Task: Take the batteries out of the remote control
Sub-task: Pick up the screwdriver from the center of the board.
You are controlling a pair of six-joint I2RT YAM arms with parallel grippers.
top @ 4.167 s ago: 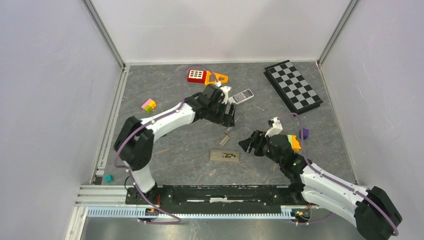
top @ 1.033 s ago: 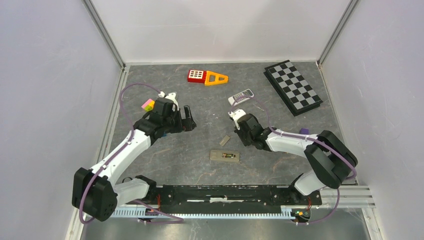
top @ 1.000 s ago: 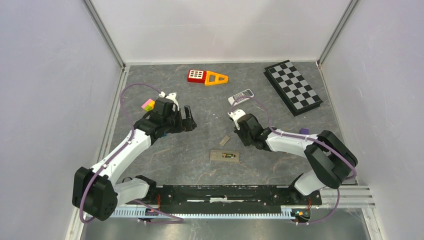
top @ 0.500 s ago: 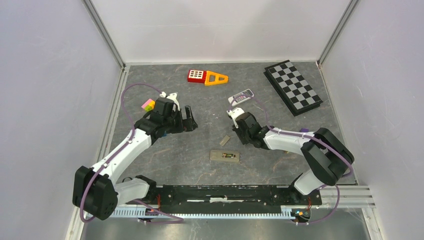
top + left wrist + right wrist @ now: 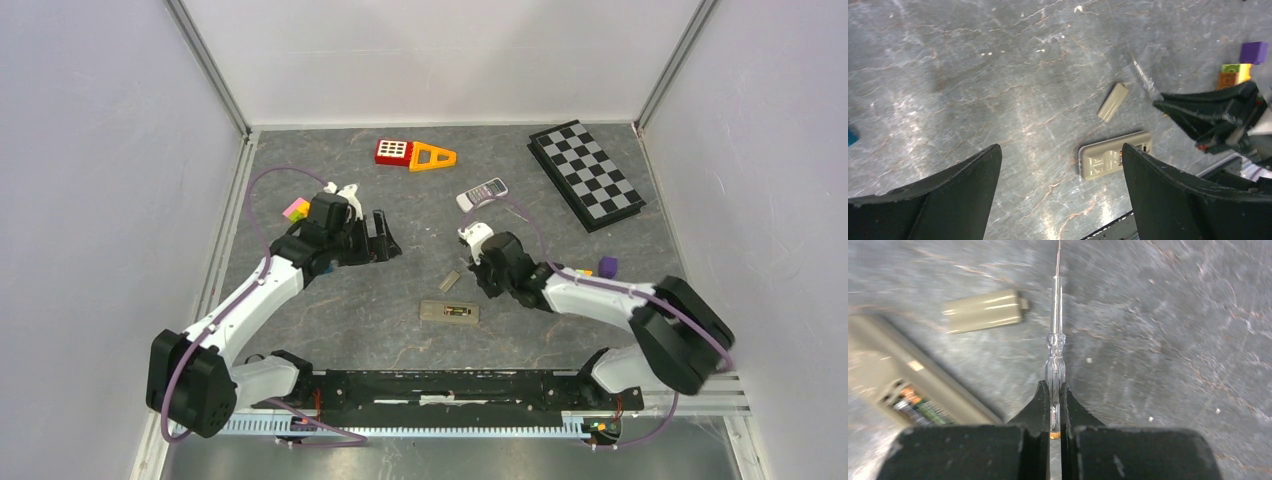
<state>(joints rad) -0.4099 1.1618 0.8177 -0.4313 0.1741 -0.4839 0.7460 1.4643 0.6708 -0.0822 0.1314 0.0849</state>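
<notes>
From above, your left gripper [image 5: 390,240] is wide open, at 10 o'clock from the remote [image 5: 449,312]. Your right gripper [image 5: 480,280] is at 2 o'clock from it.

Left wrist view: the batteries [image 5: 1130,149] sit inside the remote.

Right wrist view: that gripper pinches a clear stick [image 5: 1055,340], with the batteries at 8 o'clock.

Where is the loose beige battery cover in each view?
Top external: battery cover mid-table, just above the open remote.
Left wrist: battery cover right of centre, remote below it.
Right wrist: battery cover upper left, remote lower left.
Shared landmark: the open remote, beside it in all three.
</notes>
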